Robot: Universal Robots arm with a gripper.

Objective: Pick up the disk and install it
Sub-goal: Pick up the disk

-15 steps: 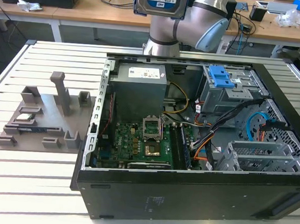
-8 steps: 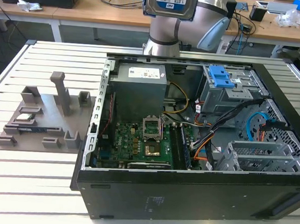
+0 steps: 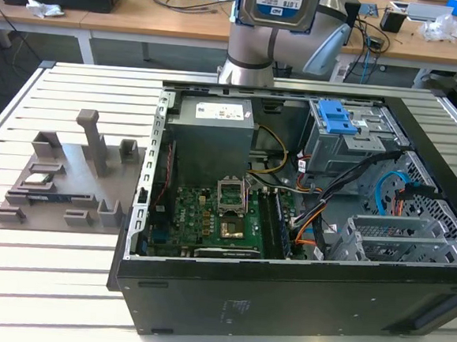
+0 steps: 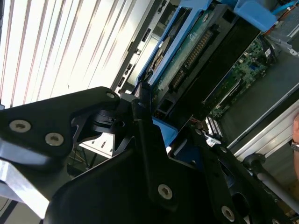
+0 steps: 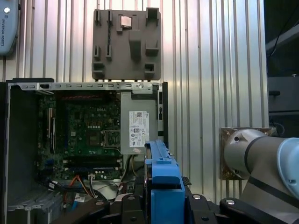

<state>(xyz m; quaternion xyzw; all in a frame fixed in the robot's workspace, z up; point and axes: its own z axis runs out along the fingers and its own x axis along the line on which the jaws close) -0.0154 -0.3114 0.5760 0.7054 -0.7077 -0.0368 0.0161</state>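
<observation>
Exterior view: one disk [image 3: 277, 4] aloft, one open computer case [image 3: 282, 290]

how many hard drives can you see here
1: the disk, in its blue carrier, held aloft by the pincer at the top of the exterior view. The grey drive cage under the blue latch plate may hide others.
</observation>
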